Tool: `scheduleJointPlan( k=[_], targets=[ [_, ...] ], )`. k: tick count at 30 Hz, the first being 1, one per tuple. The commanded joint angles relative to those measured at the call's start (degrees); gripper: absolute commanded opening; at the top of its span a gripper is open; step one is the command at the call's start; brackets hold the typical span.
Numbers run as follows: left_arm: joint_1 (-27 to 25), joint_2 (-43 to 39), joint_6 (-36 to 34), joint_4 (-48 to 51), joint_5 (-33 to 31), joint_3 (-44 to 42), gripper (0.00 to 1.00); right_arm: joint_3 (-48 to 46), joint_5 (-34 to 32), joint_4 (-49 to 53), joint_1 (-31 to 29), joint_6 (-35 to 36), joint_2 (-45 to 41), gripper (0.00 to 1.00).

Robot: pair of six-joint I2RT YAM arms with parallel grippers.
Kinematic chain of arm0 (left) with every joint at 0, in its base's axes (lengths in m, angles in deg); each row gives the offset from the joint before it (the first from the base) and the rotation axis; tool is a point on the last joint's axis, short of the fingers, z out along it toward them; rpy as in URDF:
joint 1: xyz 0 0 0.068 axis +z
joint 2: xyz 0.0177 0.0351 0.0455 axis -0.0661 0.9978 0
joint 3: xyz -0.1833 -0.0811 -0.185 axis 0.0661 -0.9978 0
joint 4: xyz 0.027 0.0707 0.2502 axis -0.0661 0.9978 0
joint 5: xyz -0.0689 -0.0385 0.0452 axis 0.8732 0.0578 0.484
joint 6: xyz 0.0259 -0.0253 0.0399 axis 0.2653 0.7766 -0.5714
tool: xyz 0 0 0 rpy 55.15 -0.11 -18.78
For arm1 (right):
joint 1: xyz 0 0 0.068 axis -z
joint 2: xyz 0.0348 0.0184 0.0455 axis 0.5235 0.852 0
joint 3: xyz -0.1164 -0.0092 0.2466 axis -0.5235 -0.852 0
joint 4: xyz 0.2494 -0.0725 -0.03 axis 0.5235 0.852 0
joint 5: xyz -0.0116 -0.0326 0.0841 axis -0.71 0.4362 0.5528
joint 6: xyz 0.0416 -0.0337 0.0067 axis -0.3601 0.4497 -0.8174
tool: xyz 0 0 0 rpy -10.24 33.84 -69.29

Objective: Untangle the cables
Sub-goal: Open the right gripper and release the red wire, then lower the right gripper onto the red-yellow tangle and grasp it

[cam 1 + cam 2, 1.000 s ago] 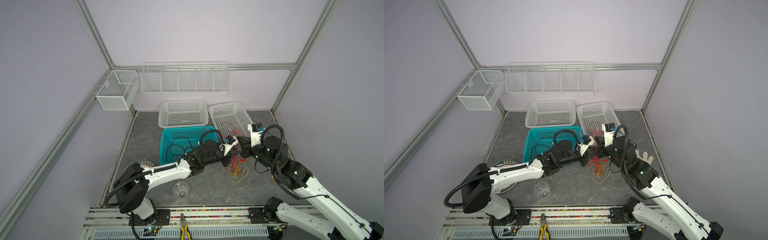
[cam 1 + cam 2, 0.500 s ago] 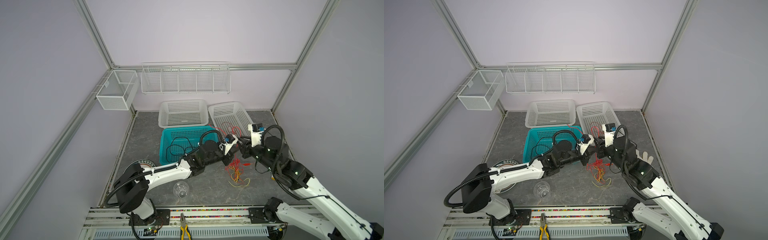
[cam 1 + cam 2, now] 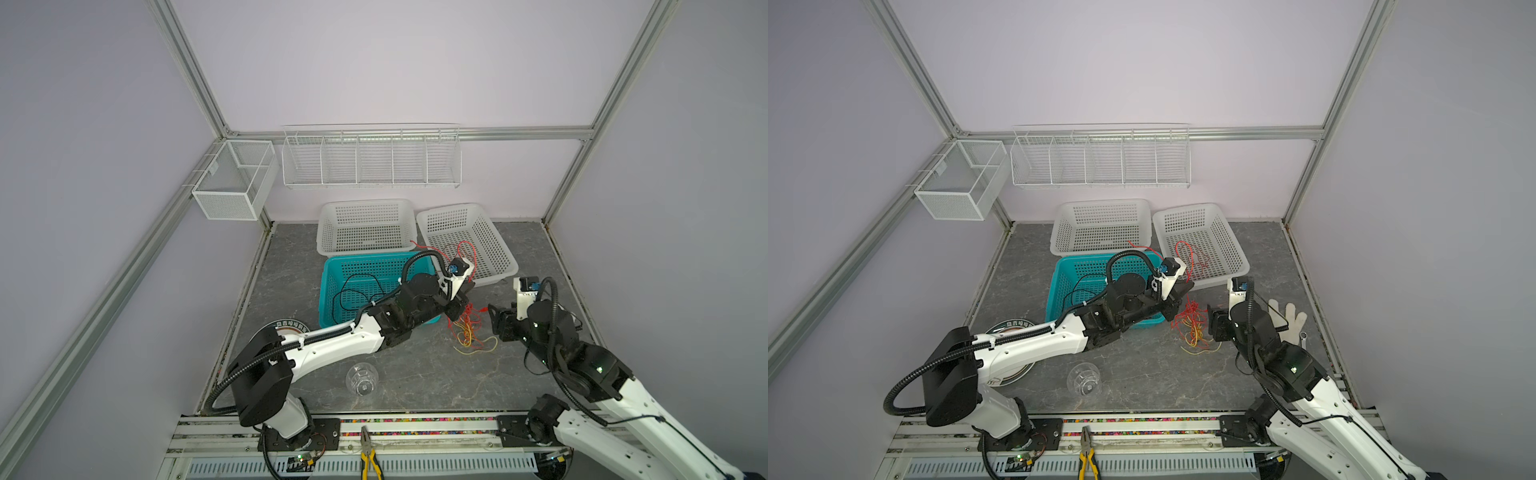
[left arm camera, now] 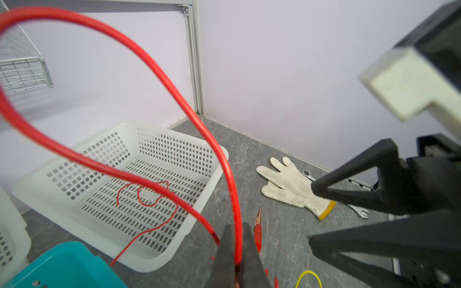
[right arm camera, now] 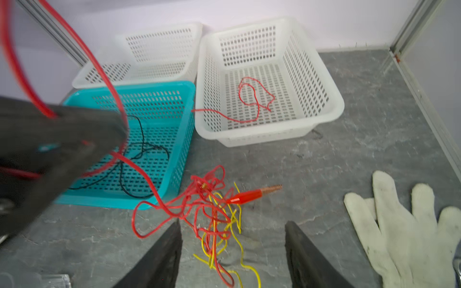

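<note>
The left claw (image 4: 236,249) is clamped on a thin red cable (image 4: 235,204), holding its loop up, I judge, to draw it out of the red-and-yellow tangle of cables (image 5: 212,199) on the grey stone-patterned table (image 5: 349,162). The right claw (image 5: 232,224) hangs spread and empty just beside that tangle, seemingly ready to pin it. Another red cable (image 5: 252,99) lies in the white perforated plastic basket (image 5: 269,138), and a black cable (image 5: 139,149) in the teal perforated basket (image 5: 129,87). Rim lettering on the round plate (image 3: 291,325) is too small to read.

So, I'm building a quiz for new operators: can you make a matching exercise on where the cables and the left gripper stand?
1 black cable
2 lone red cable
3 red-and-yellow tangle
4 left gripper

A shut on a red strand
B on the tabletop
C in the white basket
D in the teal basket

Pairs: 1-D, 2-C, 3-B, 4-A.
</note>
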Motion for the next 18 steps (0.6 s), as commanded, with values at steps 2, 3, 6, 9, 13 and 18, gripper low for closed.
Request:
scheduleJointPlan(
  k=[2, 3, 6, 9, 13, 18],
  targets=[
    [0.1, 0.2, -0.4, 1.7, -0.4, 3.5, 0.0, -4.3, 4.1, -1.1, 0.6, -1.8, 1.0, 0.72],
    [0.1, 0.2, -0.3, 2.0, 0.1, 3.8, 0.0, -5.1, 5.7, -2.7, 0.7, -1.3, 1.5, 0.74],
    [0.1, 0.2, 0.3, 2.0, 1.6, 4.2, 0.0, -7.3, 9.4, -8.7, 0.6, -0.1, 3.3, 0.8],
    [0.1, -0.2, 1.1, 2.4, 2.4, 4.4, 0.0, -7.9, 10.3, -13.2, 0.8, 0.1, 7.1, 0.82],
    [0.1, -1.2, 2.0, 2.4, 2.5, 4.1, 0.0, -6.2, 7.4, -14.9, 0.8, -1.9, 14.7, 0.82],
    [0.1, -2.3, 2.1, 2.9, 2.6, 4.1, 0.0, -5.5, 3.7, -16.6, 1.3, -4.5, 21.2, 0.72]
  ],
)
